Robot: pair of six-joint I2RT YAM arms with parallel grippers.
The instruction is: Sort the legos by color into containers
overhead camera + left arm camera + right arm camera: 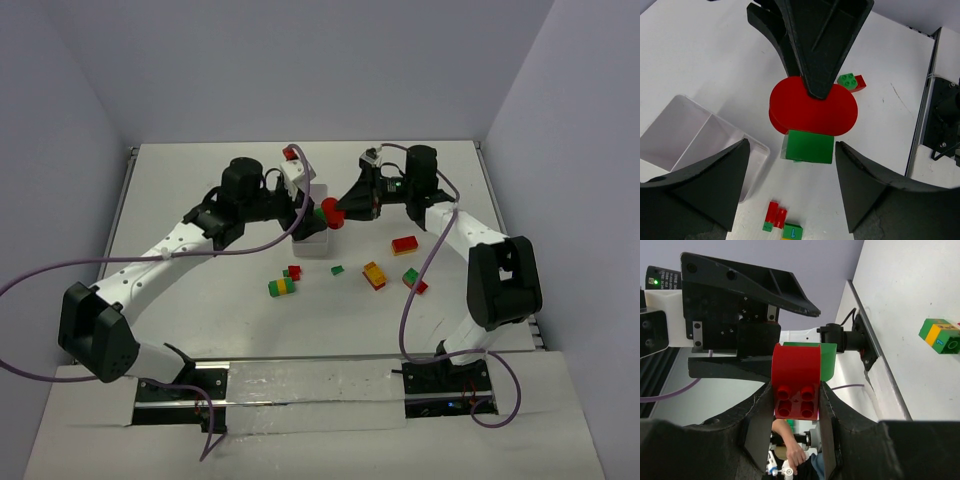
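Observation:
My right gripper (340, 212) is shut on a red rounded brick (795, 375) with a green brick (829, 360) stuck to it, held in the air beside the white three-compartment tray (312, 243). My left gripper (303, 214) is open and faces it. In the left wrist view the green brick (809, 146) hangs under the red brick (812, 110), between the tips of my left fingers (715, 185), touching neither. The tray (690, 135) lies to the left there; the compartments I can see look empty.
Loose legos lie on the table in front of the tray: a green-yellow stack (282, 287), a small red piece (294, 272), a small green one (337, 269), a yellow-red stack (375, 274), a red-yellow brick (404, 244) and a green-red pair (412, 280).

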